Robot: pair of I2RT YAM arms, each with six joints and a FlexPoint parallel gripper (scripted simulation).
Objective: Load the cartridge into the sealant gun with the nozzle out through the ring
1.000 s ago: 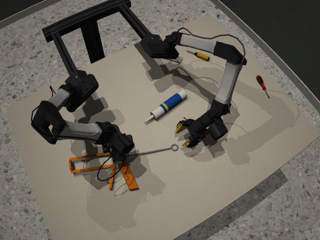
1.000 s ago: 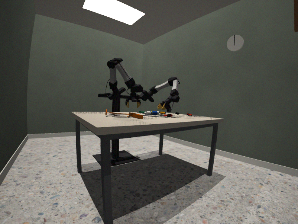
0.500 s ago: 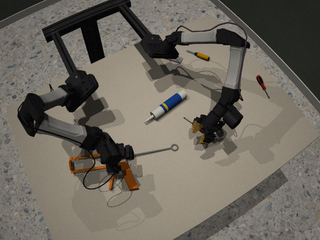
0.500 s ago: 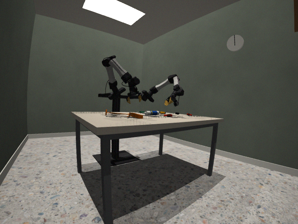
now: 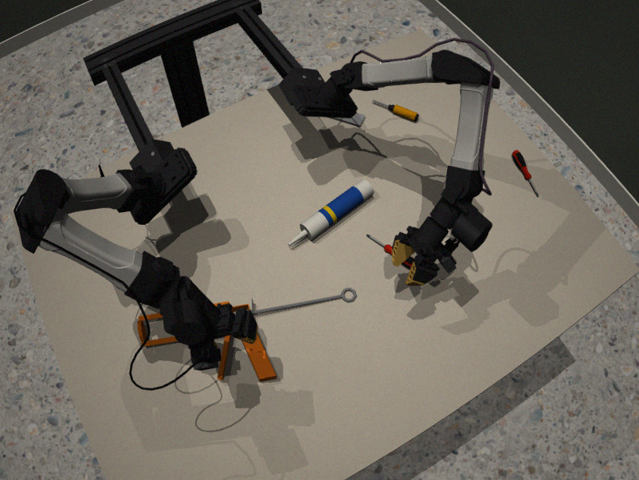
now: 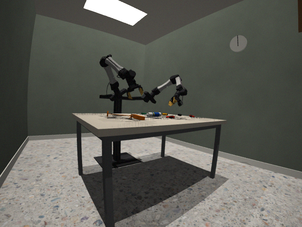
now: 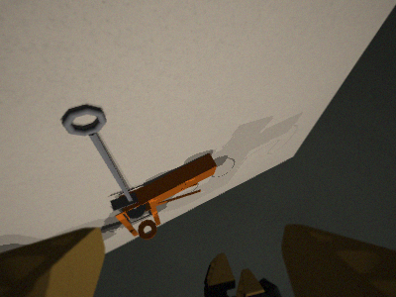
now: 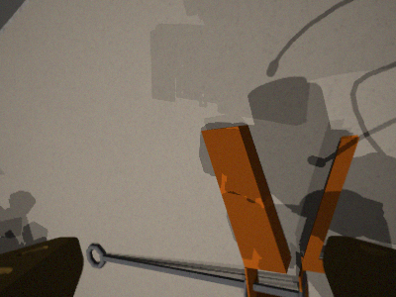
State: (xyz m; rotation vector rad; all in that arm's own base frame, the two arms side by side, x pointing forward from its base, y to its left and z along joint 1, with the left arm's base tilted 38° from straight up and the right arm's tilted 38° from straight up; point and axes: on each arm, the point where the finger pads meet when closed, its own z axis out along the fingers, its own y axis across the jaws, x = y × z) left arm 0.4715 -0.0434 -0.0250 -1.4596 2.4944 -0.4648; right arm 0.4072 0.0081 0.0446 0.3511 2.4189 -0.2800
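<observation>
We see the right gripper (image 5: 237,327) (image 6: 135,94) (image 7: 232,260) (image 8: 202,247), its jaws apart, above the orange sealant gun (image 5: 262,361) (image 6: 138,117) (image 7: 173,185) (image 8: 243,198), whose handle extends out past them. From beside these jaws, we trace the plunger rod (image 5: 301,304) (image 7: 111,165) (image 8: 173,271) towards the open jaws of the left gripper (image 5: 407,264) (image 6: 172,101) (image 7: 193,237), its end ring (image 5: 343,295) (image 7: 69,129) (image 8: 89,255) short of them. A red screwdriver (image 5: 388,249) (image 6: 170,117) is partly hidden by the left jaws. We note the cartridge (image 5: 338,209) (image 6: 154,114) between the two pairs of jaws, set towards the arm bases, its nozzle on the right jaws' side.

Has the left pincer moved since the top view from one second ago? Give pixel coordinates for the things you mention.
Yes. In the top view, the left pincer (image 5: 406,265) (image 6: 172,101) (image 7: 193,237) has moved toward the picture's right, away from the rod's ring (image 5: 354,295) (image 7: 66,122) (image 8: 89,255).
</observation>
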